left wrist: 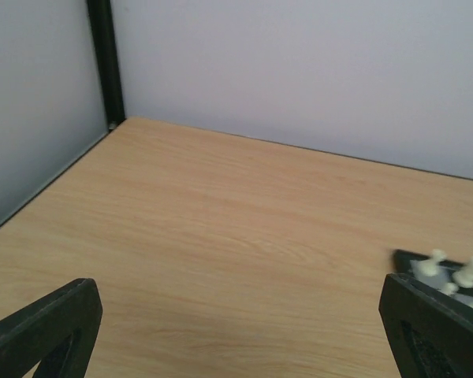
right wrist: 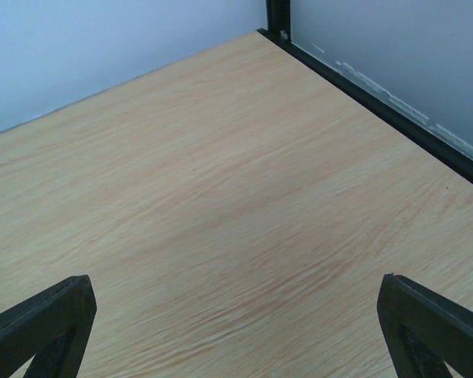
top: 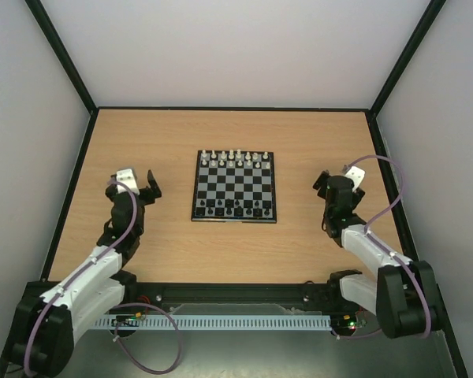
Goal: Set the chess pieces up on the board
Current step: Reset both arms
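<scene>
Chess pieces, the black ones, show as tiny dark specks along the lower edge of the board, which sits in the centre of the top view on the wooden table. The white pieces line its upper edge. At this size I cannot tell which black figure stands on which square, or whether any is out of place.

The black row's long axis runs left to right across the frame. The left gripper hangs to the left of the board and the right gripper to its right. Both are well apart from it and level with its middle, and neither is clearly nearer.

Both wrist views show the fingers spread wide with nothing between them. In the left wrist view only a corner of the board with white figures peeks out at lower right, just beside the right finger. The right wrist view shows bare wood alone.

Either arm would likely have to swing inward and toward the lower edge of the board to reach the black row.
</scene>
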Motion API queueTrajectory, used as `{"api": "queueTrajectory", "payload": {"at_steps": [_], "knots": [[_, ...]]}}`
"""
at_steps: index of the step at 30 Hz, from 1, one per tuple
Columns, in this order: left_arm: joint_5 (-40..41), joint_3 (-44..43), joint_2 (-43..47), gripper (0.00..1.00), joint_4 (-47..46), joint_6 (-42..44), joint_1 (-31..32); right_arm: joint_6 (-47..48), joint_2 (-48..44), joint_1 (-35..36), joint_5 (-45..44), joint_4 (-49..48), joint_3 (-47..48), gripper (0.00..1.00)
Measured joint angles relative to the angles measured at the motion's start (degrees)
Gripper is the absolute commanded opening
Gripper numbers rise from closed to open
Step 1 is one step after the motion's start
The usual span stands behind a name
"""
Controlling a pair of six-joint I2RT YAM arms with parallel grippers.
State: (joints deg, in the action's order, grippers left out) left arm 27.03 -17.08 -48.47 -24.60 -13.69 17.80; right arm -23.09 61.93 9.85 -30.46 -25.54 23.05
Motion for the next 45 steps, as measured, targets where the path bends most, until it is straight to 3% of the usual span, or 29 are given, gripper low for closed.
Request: {"api": "queueTrajectory", "payload": {"at_steps": [5, 10, 15, 23, 30, 35, 45], "knots": [[-1.6, 5.7, -1.8, 0.99, -7.8, 3.2, -6.6, 0.2, 3.7, -1.9, -0.6, -6.9, -2.9, 0.99], [-5.1, 6.1, -10.3, 0.99, -15.4, 3.2, -12.4, 0.9, 6.6, -3.1, -1.4, -13.2, -5.2, 0.99], [-7.3, 5.2, -22.1, 1.0, -19.8, 3.0, -14.0, 2.2, 12.8, -3.4, -2.5, -20.1, -6.0, 0.99], [-8.9, -1.7, -32.3, 1.0, -24.6, 3.8, -16.0, 5.3, 19.2, -4.0, -3.0, -27.9, -6.1, 0.99], [-8.9, -2.6, -36.2, 0.99, -29.6, 4.8, -16.6, 8.2, 21.7, -4.0, 0.2, -30.7, -5.6, 0.99], [-11.6, -2.6, -36.7, 1.0, -30.5, 6.5, -16.6, 11.3, 23.5, -4.0, 5.9, -40.4, -10.0, 0.99], [-15.0, -2.5, -37.5, 1.0, -32.5, 9.3, -16.1, 12.7, 25.3, -4.3, 9.9, -43.4, -10.7, 0.99]]}}
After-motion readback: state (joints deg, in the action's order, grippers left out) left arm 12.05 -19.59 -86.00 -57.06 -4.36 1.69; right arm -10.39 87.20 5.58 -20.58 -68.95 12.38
